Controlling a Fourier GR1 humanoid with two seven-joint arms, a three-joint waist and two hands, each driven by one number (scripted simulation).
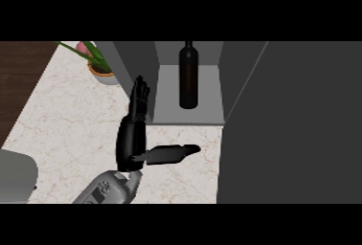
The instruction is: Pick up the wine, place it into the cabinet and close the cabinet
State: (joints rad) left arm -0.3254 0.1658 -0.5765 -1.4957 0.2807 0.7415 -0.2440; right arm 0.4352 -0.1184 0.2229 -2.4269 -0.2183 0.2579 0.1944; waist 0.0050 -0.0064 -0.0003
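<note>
The dark wine bottle (188, 76) stands upright inside the open cabinet (170, 115), on its light grey floor near the front. My left hand (134, 129) is open, its fingers (140, 95) straight and lying along the cabinet's left side wall; the thumb (173, 153) sticks out to the right over the counter. Nothing is held in it, and it is apart from the bottle. The cabinet's right door (290, 124) stands wide open as a big dark grey panel filling the right side. My right hand does not show.
A potted plant (99, 67) with green leaves sits on the marble counter (71, 124) just left of the cabinet's left side wall. A light grey object (14, 177) lies at the lower left. Dark wood (21, 72) runs past the counter's left edge.
</note>
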